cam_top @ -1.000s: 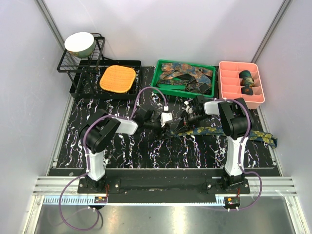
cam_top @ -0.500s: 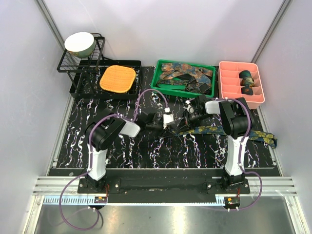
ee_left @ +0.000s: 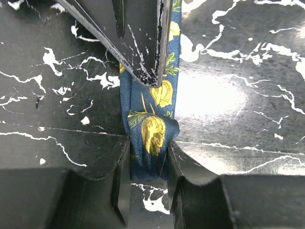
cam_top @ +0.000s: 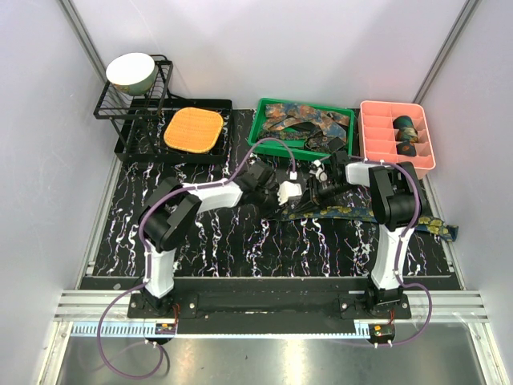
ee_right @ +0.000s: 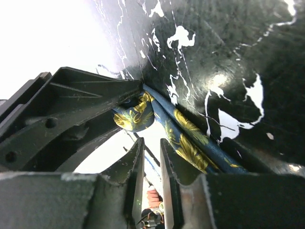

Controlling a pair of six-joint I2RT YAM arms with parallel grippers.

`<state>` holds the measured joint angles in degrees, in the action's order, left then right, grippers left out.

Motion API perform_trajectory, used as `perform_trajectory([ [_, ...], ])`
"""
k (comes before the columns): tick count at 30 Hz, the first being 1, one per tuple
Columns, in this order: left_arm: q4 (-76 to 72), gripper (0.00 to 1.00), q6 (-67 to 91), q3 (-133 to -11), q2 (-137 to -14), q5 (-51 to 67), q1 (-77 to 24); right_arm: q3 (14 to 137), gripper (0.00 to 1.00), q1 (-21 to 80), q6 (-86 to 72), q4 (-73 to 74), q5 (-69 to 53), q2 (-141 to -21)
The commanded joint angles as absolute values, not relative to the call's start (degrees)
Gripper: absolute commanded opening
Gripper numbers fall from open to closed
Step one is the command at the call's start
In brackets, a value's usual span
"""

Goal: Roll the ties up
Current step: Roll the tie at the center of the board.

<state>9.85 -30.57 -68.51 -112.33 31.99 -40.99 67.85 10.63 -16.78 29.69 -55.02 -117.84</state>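
Lying on the table, the navy tie with yellow flowers has its folded end wedged between the fingers of the left gripper, which are clamped against it from both sides. Beyond those fingertips the strip runs straight ahead and passes beside the right gripper, which faces the left one tip to tip. The right fingers stand almost together, with only a thin slit between them and no cloth in it. The tie lies just off their outer side, and its curled end sits just ahead of their tips. From above, the rest of the tie trails away from both grippers, under the right arm, toward the table's right edge. Past the fingers, at the far side, a green tray holds loose ties, and a pink tray to its right holds coils in its compartments. Well to the left of the fingers sit an orange pad and a rack with a bowl on it.
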Motion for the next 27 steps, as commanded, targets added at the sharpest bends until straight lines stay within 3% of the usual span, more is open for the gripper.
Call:
perform_trajectory([
  [1, 26.7, 0.07, -32.6, -74.9, -116.9, 22.5, -43.1, 68.2, 0.29, 10.7, -19.1, 27.4, -57.6, -115.4],
  [5, 32.3, 0.08, -32.8, -80.3, -119.4, 19.1, -44.5, 67.4, 0.35, 11.1, -22.7, 22.4, -59.8, -116.9],
  [14, 35.7, 0.09, -32.9, -82.3, -120.9, 17.0, -45.1, 67.3, 0.36, 13.4, -23.6, 19.0, -60.1, -120.1],
  [19, 35.8, 0.09, -32.8, -82.4, -121.3, 16.9, -45.2, 65.9, 0.44, 13.7, -21.6, 19.2, -59.5, -119.5],
  [27, 35.9, 0.09, -32.4, -83.0, -122.0, 17.4, -45.2, 65.3, 0.42, 14.3, -20.1, 19.0, -60.6, -118.1],
])
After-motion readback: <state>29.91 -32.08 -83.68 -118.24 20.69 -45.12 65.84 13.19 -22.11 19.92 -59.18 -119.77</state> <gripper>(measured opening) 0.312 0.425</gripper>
